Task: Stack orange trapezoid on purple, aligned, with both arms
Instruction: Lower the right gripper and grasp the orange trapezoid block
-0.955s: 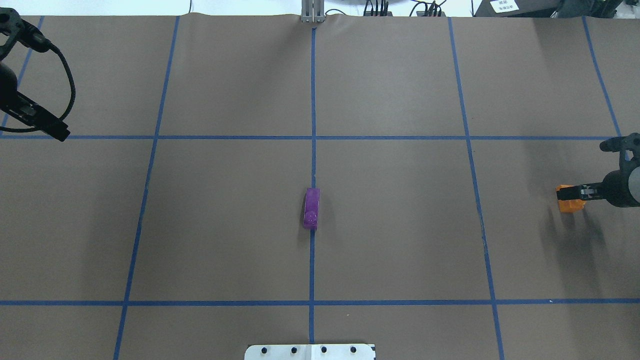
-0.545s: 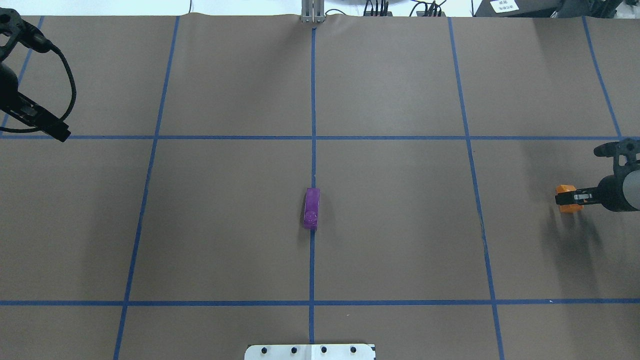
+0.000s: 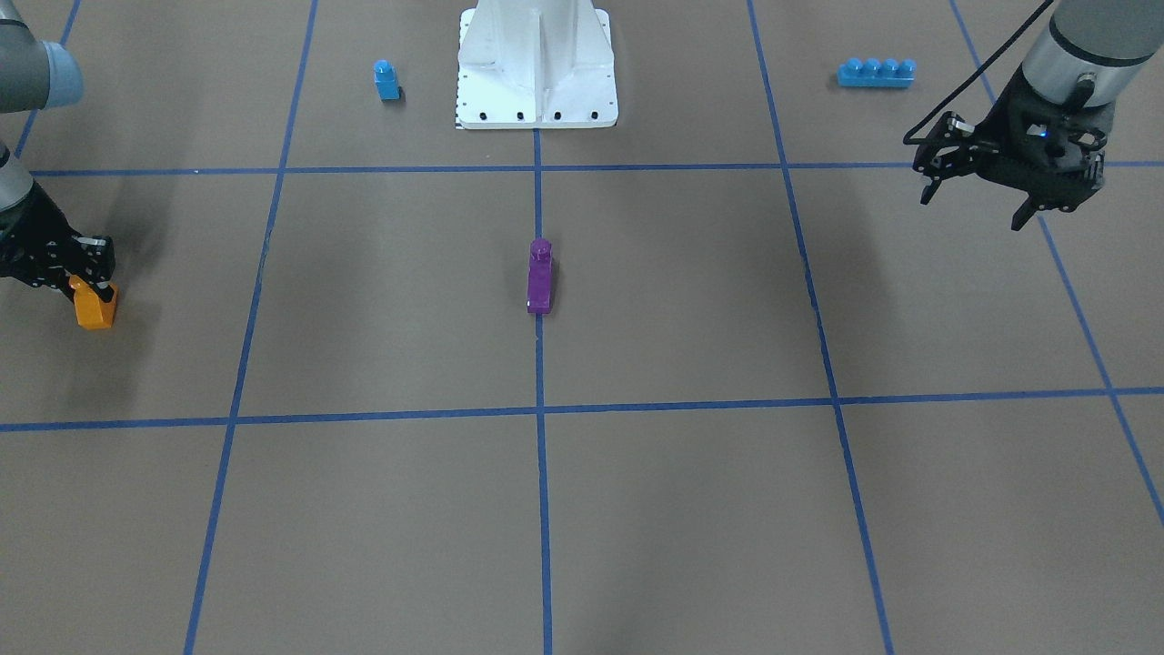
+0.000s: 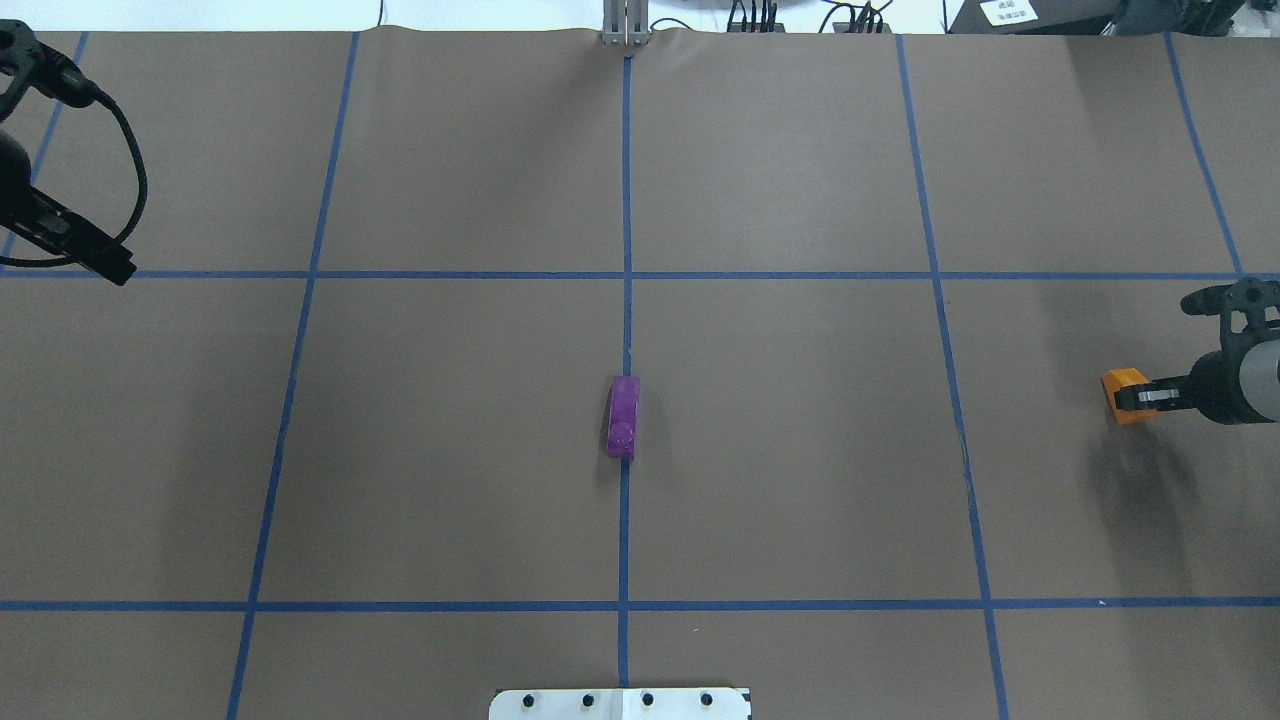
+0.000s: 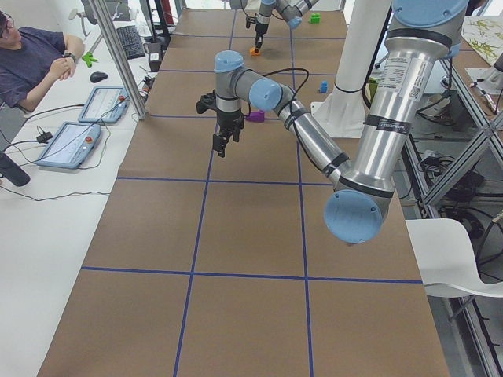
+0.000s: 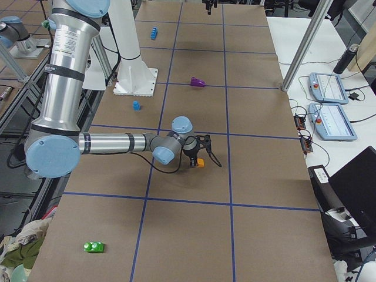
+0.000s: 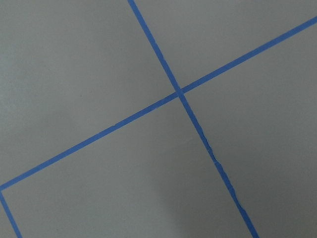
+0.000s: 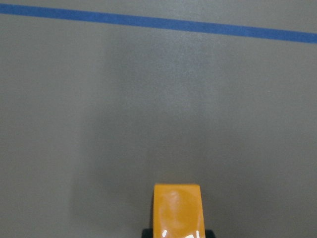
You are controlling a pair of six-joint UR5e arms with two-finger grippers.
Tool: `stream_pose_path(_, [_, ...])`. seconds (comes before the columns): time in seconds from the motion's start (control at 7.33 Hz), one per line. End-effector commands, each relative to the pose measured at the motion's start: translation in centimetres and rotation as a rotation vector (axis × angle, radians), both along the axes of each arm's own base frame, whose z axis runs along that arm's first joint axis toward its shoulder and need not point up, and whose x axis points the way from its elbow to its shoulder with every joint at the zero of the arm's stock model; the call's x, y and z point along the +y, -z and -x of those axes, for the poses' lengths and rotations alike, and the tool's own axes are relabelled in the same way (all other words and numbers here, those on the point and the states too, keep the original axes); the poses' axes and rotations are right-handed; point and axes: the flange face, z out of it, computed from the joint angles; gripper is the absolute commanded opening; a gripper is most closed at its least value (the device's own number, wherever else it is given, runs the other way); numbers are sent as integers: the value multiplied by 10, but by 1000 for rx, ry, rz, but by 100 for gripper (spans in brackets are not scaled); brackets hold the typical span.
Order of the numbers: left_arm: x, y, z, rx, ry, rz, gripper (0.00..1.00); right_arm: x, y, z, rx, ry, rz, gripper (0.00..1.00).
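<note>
The purple block (image 4: 623, 417) lies alone on the centre tape line, also seen in the front view (image 3: 539, 276). My right gripper (image 4: 1132, 398) is at the table's right edge, shut on the orange trapezoid (image 4: 1122, 395), which sticks out from its fingertips. The front view shows the same grip (image 3: 88, 289) on the orange block (image 3: 93, 309), and the right wrist view shows the block's end (image 8: 177, 208). My left gripper (image 3: 976, 202) hangs open and empty over the far left of the table, also seen in the overhead view (image 4: 112, 266).
A blue single-stud block (image 3: 386, 80) and a long blue four-stud brick (image 3: 876, 72) lie near the white robot base (image 3: 536, 64). A green block (image 6: 94, 247) lies far off on the right side. An operator (image 5: 31, 55) sits beside the table's right end.
My right gripper has closed in on the orange trapezoid and shifted it slightly toward the centre, its shadow now falling farther off. The left arm has barely moved.
</note>
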Motion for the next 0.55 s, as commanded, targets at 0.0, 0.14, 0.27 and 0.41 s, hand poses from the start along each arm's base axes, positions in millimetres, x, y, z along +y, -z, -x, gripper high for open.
stream_pose_path(0.0, [-6, -36, 35, -40, 86, 74, 100, -20, 31, 20, -37, 13, -33, 0])
stream_pose_path(0.14, [-14, -60, 76, -50, 158, 113, 100, -48, 69, 43, -49, 11, -43, 0])
stream_pose_path(0.27, [-15, -68, 98, -52, 177, 106, 100, -74, 115, 66, -29, 13, -17, 0])
stream_pose_path(0.41, [-8, -92, 135, -71, 156, 84, 100, -86, 165, 76, -13, 12, 3, 0])
